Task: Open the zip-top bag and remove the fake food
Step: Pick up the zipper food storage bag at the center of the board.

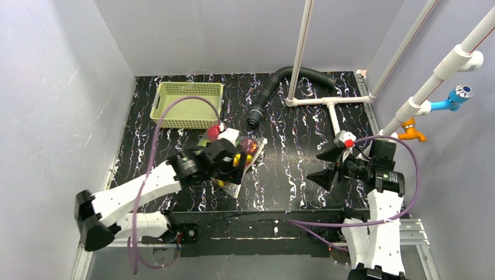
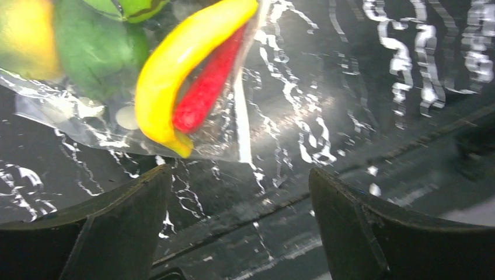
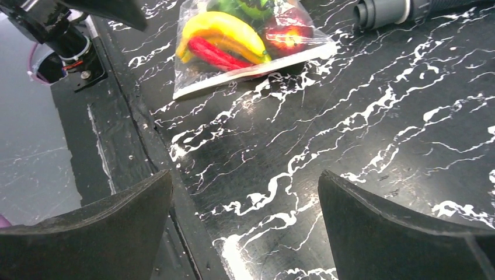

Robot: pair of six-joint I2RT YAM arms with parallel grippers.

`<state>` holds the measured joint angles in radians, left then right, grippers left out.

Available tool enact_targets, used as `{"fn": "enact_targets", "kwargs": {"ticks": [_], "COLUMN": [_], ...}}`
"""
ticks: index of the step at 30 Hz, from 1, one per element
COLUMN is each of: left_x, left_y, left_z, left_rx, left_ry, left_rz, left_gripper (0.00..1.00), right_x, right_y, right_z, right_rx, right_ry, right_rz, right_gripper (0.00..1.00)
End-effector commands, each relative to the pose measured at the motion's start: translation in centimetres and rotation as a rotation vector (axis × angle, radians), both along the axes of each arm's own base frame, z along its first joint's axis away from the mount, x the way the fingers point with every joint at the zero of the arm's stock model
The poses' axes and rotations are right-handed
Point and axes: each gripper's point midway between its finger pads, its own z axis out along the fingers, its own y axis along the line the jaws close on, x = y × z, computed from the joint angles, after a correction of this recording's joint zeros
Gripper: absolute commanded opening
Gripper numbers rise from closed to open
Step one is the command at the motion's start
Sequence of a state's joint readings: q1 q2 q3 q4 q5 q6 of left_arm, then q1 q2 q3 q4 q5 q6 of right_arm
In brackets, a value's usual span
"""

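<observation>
The left gripper fills the bottom of its own wrist view, jaws standing wide with only bare worktop between them; it holds nothing. Just ahead of its tips lies a corner of the zip-top bag. A yellow banana, a red chili and green pieces of the fake food press against the clear plastic. The right gripper is likewise wide and empty (it hangs well apart from the bag, over the right half of the worktop, pointing toward it).

The bag lies flat, left of the worktop's middle, nearer the near edge than the pale green basket by the far-left corner. Its white zip strip runs along the edge facing the right arm and looks sealed along its length. A red apple shows inside with the rest, and no piece lies outside.

So the opening step seems barely begun: an approach, no grip yet. The next move likely calls for a pinch on one thin, floppy lip of the strip, while the other gripper takes the opposite lip or pins the bag so it cannot slide.
</observation>
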<state>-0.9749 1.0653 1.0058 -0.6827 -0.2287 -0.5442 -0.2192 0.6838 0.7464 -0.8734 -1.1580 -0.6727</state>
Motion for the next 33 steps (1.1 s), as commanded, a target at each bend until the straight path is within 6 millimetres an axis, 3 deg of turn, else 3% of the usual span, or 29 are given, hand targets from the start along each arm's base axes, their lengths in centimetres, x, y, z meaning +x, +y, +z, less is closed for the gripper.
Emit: {"fn": "enact_targets", "kwargs": {"ticks": [1, 6, 10, 24, 33], "left_x": [2.9, 4.4, 4.6, 1.5, -0.4], "left_y": [1.8, 1.8, 1.1, 0.3, -0.1], "left_z": [-1.5, -4.0, -5.6, -8.4, -9.7], "left_rx": [0.254, 0.405, 0.43, 0.46, 0.471], "left_ry": [-0.145, -0.202, -0.19, -0.186, -0.163], "left_rz": [0.174, 0.214, 0.192, 0.139, 0.174], "left_gripper": [0.85, 0.81, 0.71, 0.61, 0.61], "right_x": [-0.5, -0.6, -0.6, -0.5, -0.5], "right_y": [0.7, 0.9, 1.0, 0.9, 0.8], "right_z": [0.2, -0.2, -0.3, -0.8, -1.0], "right_rx": [0.039, 0.047, 0.049, 0.043, 0.032], "right_ry": [-0.037, -0.024, -0.018, -0.004, -0.005], "right_rz": [0.069, 0.083, 0.088, 0.084, 0.077], "right_gripper": [1.0, 1.0, 1.0, 1.0, 0.99]}}
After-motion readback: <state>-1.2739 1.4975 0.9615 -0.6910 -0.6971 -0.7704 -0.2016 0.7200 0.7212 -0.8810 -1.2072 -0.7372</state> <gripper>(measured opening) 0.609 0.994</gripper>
